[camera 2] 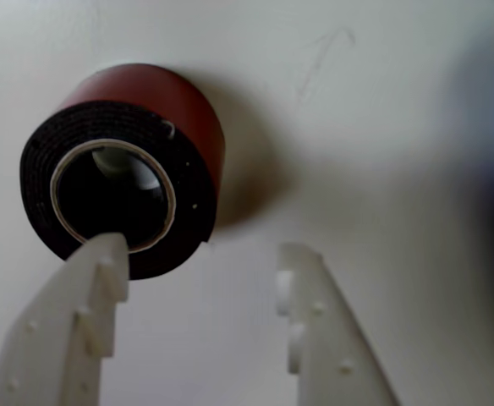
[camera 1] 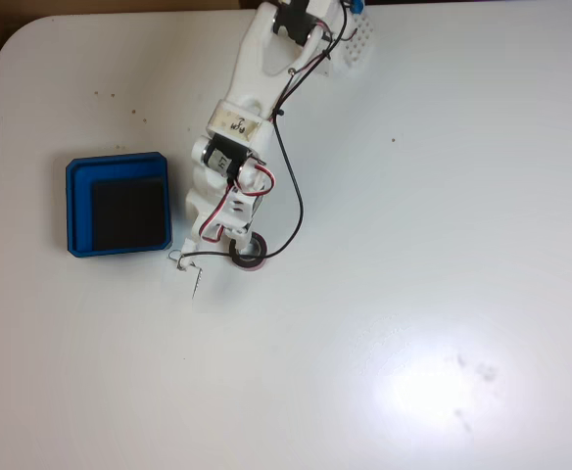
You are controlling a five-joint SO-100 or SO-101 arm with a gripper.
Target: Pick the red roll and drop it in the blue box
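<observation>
Red along its outer edge and black on its face, the red roll (camera 2: 124,178) lies flat on the white table (camera 1: 413,245), just right of the blue box (camera 1: 119,206) in the view from above and apart from it. In the view that rides on the gripper, the white gripper (camera 2: 205,262) is spread wide with nothing clasped, its left fingertip (camera 2: 103,254) overlapping the roll's near rim and the other finger (camera 2: 310,296) well clear over bare table.
</observation>
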